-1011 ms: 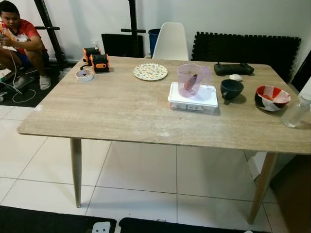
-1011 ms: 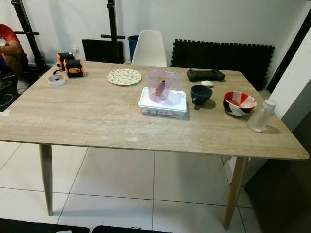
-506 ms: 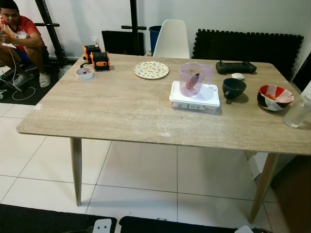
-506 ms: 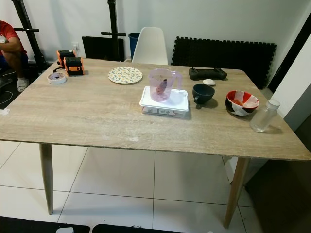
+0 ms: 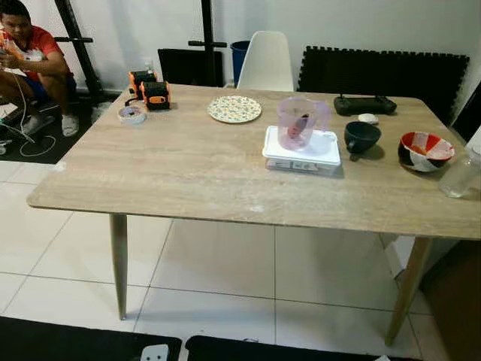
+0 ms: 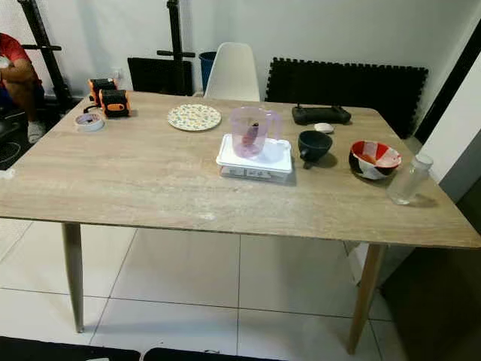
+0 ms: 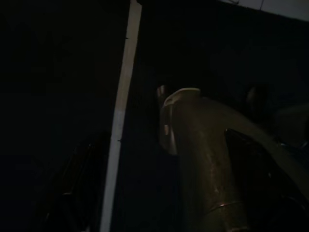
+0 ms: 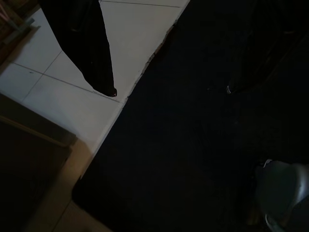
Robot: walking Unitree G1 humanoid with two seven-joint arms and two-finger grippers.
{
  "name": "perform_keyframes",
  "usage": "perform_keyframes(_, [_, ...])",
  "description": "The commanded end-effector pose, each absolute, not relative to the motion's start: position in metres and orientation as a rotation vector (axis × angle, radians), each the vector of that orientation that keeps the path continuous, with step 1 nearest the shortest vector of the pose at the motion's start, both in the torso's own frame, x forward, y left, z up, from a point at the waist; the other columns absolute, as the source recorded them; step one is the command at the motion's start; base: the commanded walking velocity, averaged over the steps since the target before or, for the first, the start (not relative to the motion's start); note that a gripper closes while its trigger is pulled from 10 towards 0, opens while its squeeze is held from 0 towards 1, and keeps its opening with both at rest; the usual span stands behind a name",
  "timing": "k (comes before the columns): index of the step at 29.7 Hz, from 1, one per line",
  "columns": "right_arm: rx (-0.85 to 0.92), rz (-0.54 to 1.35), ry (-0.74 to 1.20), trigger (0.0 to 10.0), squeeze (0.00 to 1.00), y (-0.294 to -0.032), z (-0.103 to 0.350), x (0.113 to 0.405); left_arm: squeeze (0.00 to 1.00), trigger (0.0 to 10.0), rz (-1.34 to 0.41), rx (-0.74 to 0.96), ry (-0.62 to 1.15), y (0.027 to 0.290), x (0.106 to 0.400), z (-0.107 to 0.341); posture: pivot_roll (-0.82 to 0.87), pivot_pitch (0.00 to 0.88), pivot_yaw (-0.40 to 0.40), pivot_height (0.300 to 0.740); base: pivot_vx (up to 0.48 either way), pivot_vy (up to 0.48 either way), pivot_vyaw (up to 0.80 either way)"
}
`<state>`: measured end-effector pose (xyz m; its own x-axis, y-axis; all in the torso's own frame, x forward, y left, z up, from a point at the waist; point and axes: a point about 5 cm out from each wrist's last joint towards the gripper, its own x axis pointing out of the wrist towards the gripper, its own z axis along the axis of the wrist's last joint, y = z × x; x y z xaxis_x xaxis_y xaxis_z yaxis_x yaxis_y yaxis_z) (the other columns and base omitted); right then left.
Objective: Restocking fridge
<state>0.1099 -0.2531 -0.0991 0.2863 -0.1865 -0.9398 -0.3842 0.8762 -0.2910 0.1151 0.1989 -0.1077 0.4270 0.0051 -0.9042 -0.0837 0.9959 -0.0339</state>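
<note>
A wooden table stands in front of me. On it a purple measuring jug sits on a clear box with a white lid. To its right are a dark cup, a red and white bowl and a clear bottle near the right edge. A patterned plate lies further back. Both arms hang low. My right gripper is open over a dark mat and white tiles, with nothing between its fingers. The left wrist view is very dark, with a metallic limb just visible.
A tape roll and orange-black devices sit at the table's back left; a black controller lies at the back right. A white chair and black foam mats stand behind. A person sits on the floor, far left.
The head views have shifted slightly. Nothing on the table has moved.
</note>
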Motion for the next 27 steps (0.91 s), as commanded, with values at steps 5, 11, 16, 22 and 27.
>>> perform_keyframes(5, [-0.509,0.153,1.322,10.0,0.00,-0.245,-0.105,0.098,0.00,10.0,0.035,-0.009,1.144,0.212,0.119,-0.105,-0.06,0.000,0.020,0.740,0.000,0.000,0.00])
perform_keyframes(11, [-0.530,0.188,1.300,10.0,0.00,-0.241,-0.103,0.109,0.00,10.0,0.114,-0.006,1.078,0.233,0.139,-0.094,-0.03,0.000,-0.003,0.740,0.000,0.000,0.00])
perform_keyframes(16, [-0.545,0.164,1.244,10.0,0.00,-0.243,-0.095,0.132,0.00,10.0,0.117,-0.021,1.087,0.229,0.135,-0.097,-0.01,0.000,-0.012,0.740,0.000,0.000,0.00])
perform_keyframes(22, [-0.579,0.219,1.235,10.0,0.00,-0.238,-0.095,0.137,0.00,10.0,0.147,-0.055,1.109,0.224,0.123,-0.101,0.02,0.000,-0.051,0.740,0.000,0.000,0.00])
perform_keyframes(27, [-0.611,0.227,1.216,10.0,0.00,-0.243,-0.092,0.142,0.00,10.0,0.154,-0.074,1.143,0.218,0.108,-0.107,0.00,0.000,-0.058,0.740,0.000,0.000,0.00])
